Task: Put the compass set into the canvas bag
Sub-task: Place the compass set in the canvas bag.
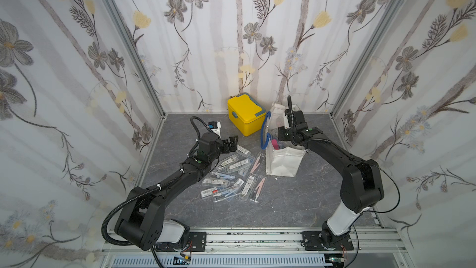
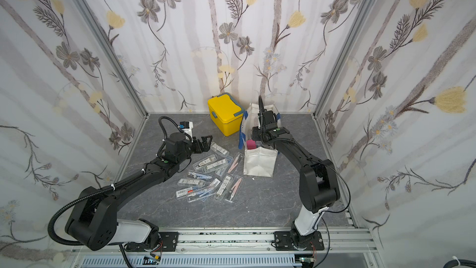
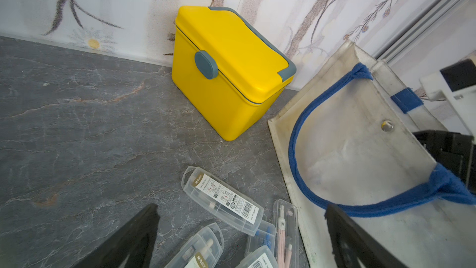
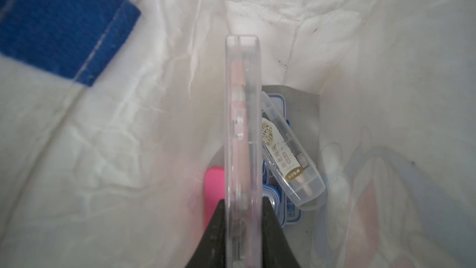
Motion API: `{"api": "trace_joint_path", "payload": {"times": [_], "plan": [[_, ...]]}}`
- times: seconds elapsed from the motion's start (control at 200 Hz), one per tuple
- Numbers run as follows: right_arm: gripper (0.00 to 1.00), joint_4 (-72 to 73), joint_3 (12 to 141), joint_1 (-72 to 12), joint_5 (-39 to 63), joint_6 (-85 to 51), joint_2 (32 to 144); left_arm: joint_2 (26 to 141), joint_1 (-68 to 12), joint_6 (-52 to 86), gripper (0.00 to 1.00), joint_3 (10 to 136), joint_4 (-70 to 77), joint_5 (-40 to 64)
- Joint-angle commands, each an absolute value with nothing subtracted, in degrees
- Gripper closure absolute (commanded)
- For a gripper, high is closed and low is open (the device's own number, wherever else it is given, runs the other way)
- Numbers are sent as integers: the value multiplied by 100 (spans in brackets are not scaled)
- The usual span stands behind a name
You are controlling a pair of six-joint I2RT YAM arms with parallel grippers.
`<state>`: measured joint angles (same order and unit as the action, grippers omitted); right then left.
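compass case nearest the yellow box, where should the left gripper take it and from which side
Across its narrow width, a little toward the yellow box, coming from above. The compass case lies flat, long and slim, label up. That end is free of neighbours, so the open left gripper probably fits there.

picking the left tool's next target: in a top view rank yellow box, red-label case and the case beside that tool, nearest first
From the left tool:
1. Labelled case, just beside it.
2. Yellow box, behind, by wall.
3. Red-label case, front of pile.
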<state>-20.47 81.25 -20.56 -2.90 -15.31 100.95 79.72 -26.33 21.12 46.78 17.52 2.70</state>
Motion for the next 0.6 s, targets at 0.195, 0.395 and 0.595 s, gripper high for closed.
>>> {"api": "trace_joint_path", "payload": {"times": [0.195,0.395,0.595], "plan": [[79,-2587,9055,-1993,-275,-1169,10992,8782,-2689,2195,0,5662,48,-799],[71,-2610,9158,-1969,-223,-1109,11035,9326,-2727,2375,0,6092,-531,-1059],[61,-2554,9167,-1930,-135,-1029,10764,9178,-2734,2435,0,5873,-25,-894]]}}
